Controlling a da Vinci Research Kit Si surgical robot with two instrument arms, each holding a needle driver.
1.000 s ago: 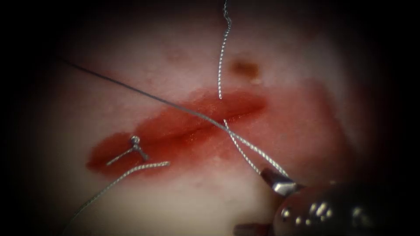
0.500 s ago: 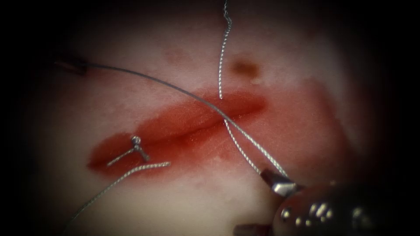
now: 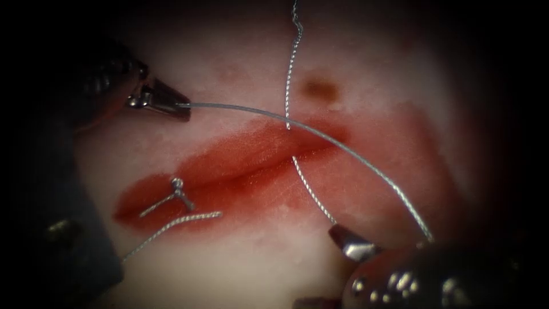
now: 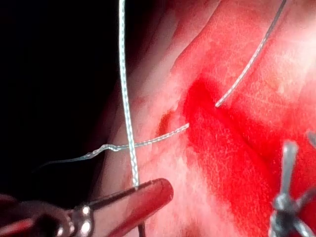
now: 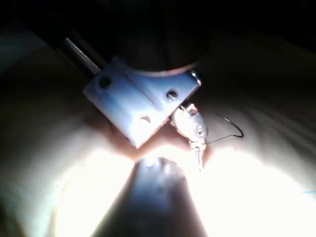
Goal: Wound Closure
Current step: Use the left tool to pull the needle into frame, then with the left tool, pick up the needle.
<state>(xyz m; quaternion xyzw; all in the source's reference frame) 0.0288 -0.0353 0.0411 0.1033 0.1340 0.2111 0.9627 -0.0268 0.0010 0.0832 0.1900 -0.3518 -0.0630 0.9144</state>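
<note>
Right tool [image 3: 346, 243]: nearest, a dark rounded wrist with bright specks. Its short, pointed metal jaws are pressed together where a braided strand of the thread [image 3: 343, 151] meets their tip. It also shows in the right wrist view [image 5: 199, 158].
Knot [image 3: 177, 184]: a small, shiny tied stitch at the cut's left end, with short, stiff cut ends. A loose braided tail [image 3: 171, 224] lies just below it.
Cut [image 3: 269, 166]: a long, slanting, dark slit across the tissue [image 3: 229, 269], which is pale, moist and slightly mottled.
Red fluid [image 3: 240, 151]: a glossy film spread along both sides of the cut.
Thread: a smooth grey length arcs across the cut from upper left to lower right. A white twisted length [image 4: 126, 98] drops from the far edge.
Left tool [image 3: 171, 104]: beyond the cut on the left, with ribbed dark wrist. Its slim jaws are clenched on the thread's end [image 4: 155, 191].
Needle: a small dark curve near the left tool's jaws, seen in the right wrist view.
Brown spot [image 3: 320, 88]: a dull blotch on the far tissue.
</note>
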